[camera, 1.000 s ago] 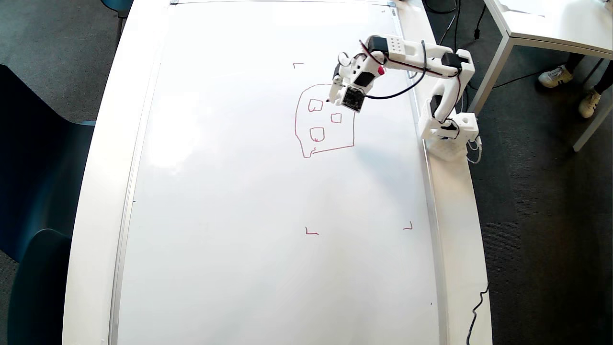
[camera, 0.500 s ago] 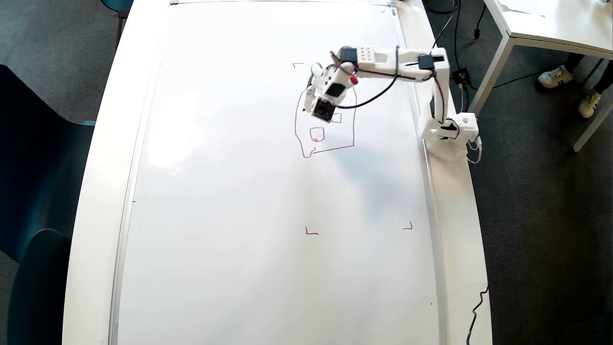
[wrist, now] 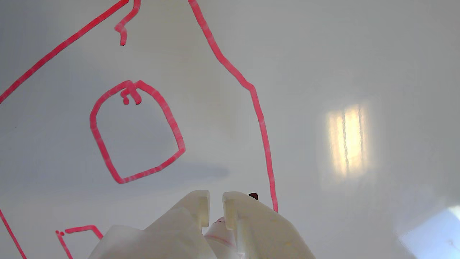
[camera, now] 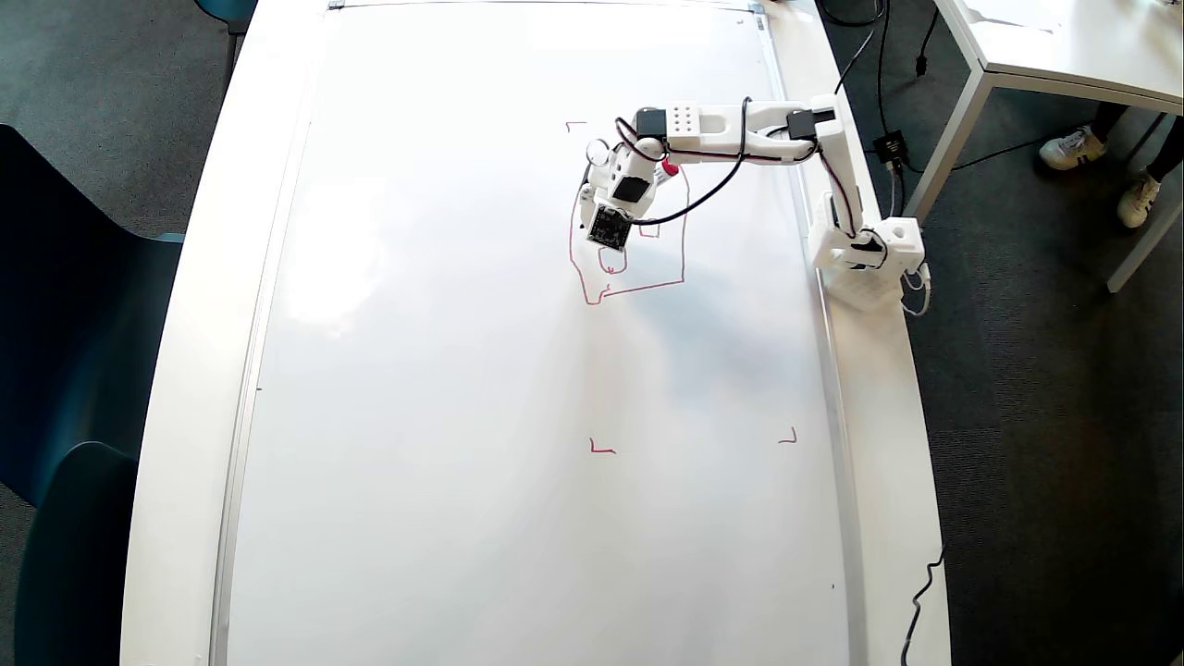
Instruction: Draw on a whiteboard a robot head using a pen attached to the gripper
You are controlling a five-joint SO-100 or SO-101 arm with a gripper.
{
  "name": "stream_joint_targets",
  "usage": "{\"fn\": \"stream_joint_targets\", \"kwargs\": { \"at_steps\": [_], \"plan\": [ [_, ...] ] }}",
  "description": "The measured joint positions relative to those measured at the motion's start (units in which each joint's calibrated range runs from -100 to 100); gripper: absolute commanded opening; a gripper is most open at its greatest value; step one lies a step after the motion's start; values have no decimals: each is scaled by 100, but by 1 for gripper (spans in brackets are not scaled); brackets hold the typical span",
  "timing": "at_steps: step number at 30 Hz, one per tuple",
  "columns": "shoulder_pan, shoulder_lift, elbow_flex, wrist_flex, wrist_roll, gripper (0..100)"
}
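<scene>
red pen tip behind jaws

Beyond my white tabletop rim sit dark blue chairs, a white side table, and, I think, someone's pale sneakers.
</scene>
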Motion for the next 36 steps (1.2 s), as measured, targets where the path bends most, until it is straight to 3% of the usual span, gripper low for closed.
{"fn": "stream_joint_targets", "kwargs": {
  "at_steps": [36],
  "plan": [
    [-8,1321,-1626,-42,0,1]
  ]
}}
